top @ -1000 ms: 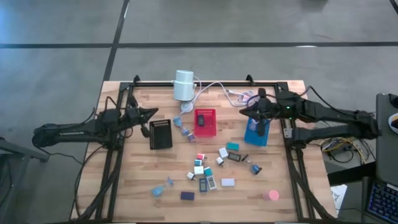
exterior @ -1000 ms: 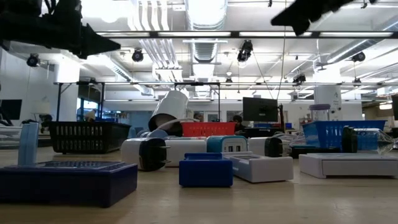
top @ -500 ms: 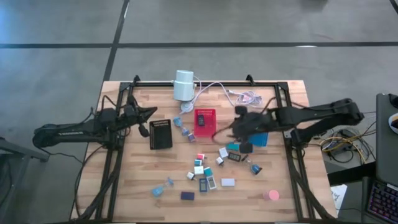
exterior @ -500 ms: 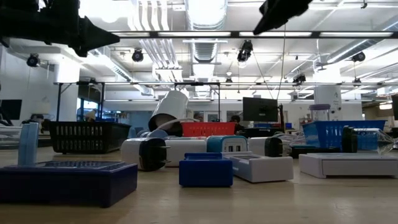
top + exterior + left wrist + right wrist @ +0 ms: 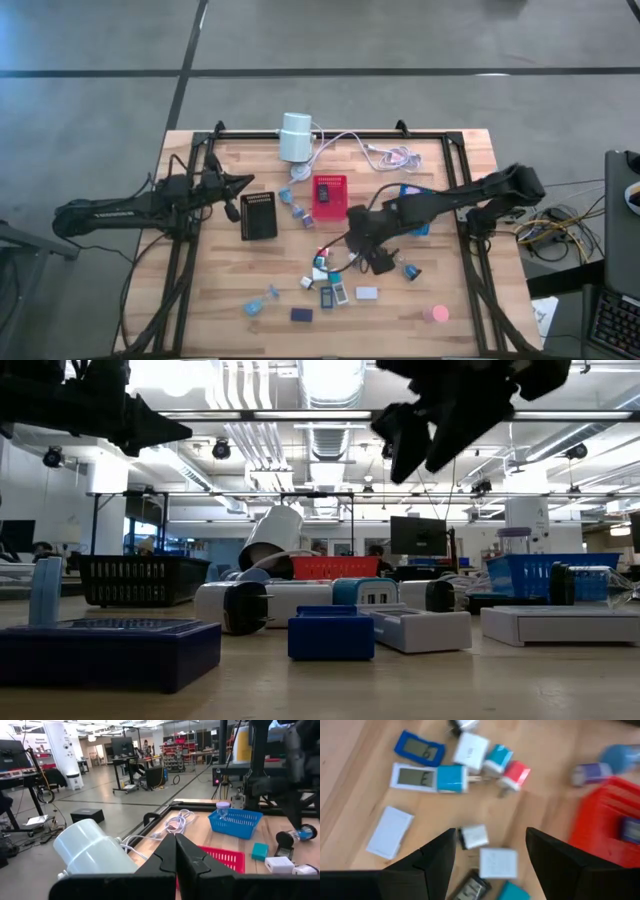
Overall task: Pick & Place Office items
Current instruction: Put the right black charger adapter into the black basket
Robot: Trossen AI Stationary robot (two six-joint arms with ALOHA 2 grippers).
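Observation:
Several small office items in white, teal, blue and pink lie loose on the wooden table, each resting flat. My right gripper hangs open above the far part of this cluster and slants down, touching nothing. In the right wrist view its fingers stand on either side of two small white blocks below them, well clear. My left gripper waits shut at the table's left, level and above the black tray; its fingers are pressed together with nothing between them.
A red tray stands just beyond the cluster, and a blue tray lies partly under my right arm. A white cylinder with a cable lies at the far edge. A pink disc sits near the front right.
My right gripper has swung from above the blue tray toward the table's left and near edge, sinking and tipping to point down over the scattered items. Its fingers have opened on the way. The items have stayed where they lay.

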